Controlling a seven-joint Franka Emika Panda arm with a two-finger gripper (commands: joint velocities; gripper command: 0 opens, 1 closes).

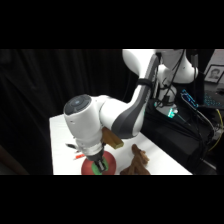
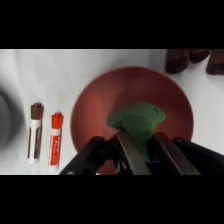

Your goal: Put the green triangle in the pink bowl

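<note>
In the wrist view the pink bowl (image 2: 95, 105) fills the middle, round and plain. My gripper (image 2: 140, 139) hangs over it, shut on the green triangle (image 2: 136, 119), which sticks out beyond the fingers (image 2: 129, 152) above the bowl's inside. I cannot tell whether the block touches the bowl's floor. In the side view the gripper (image 1: 100, 165) comes down onto the pink bowl (image 1: 111, 161) at the table's front edge. A speck of the green triangle (image 1: 100, 171) shows below it.
A brown marker (image 2: 35, 132) and a red marker (image 2: 55, 141) lie side by side left of the bowl. A grey bowl (image 2: 6, 122) is at the left edge. A brown lumpy figure (image 1: 138, 162) stands right of the bowl, and an orange-brown object (image 1: 113, 138) sits behind the gripper.
</note>
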